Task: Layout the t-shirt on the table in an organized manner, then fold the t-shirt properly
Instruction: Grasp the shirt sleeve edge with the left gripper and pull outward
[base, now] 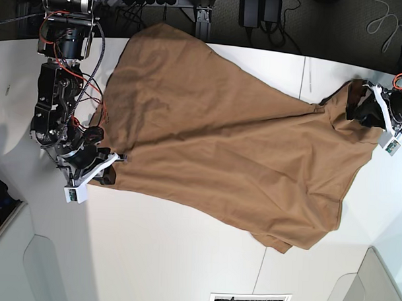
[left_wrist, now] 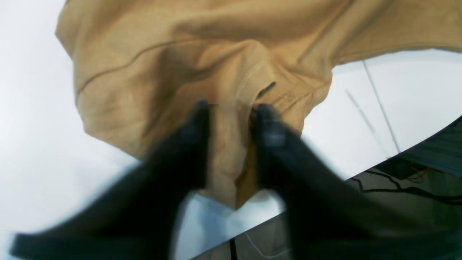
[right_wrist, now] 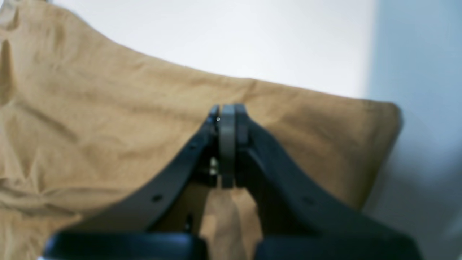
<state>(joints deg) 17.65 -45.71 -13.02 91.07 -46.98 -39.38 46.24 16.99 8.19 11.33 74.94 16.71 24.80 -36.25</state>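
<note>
Shirt cloth everywhere: big tan-brown t-shirt (base: 221, 151) spread wide across the white surface (base: 171, 262), stretched between two arms. In the base view, one end up at 11 o'clock by the far edge, one end out at 3 o'clock, a loose corner hanging down toward 5 o'clock. Lots of soft wrinkles running from 9 o'clock over to 3 o'clock. Right gripper (base: 109, 176) at 9 o'clock in the base view, right at the shirt's edge. Up close in the right wrist view, its dark fingers (right_wrist: 216, 144) pressed tight together with a bit of the t-shirt (right_wrist: 108, 119) pinched low down between them, cloth spreading out to 9 o'clock and 3 o'clock, white surface (right_wrist: 252, 36) behind at 12 o'clock. Left gripper (base: 362, 106) at 3 o'clock in the base view, dark and half buried in bunched cloth. Up close in the left wrist view, its blurry black fingers (left_wrist: 196, 144) closing around a thick fold of the t-shirt (left_wrist: 180, 47) between them, with a stitched seam just above at 12 o'clock. Thin dark seam line (left_wrist: 380, 108) on the surface (left_wrist: 32, 108) off at 3 o'clock.
</note>
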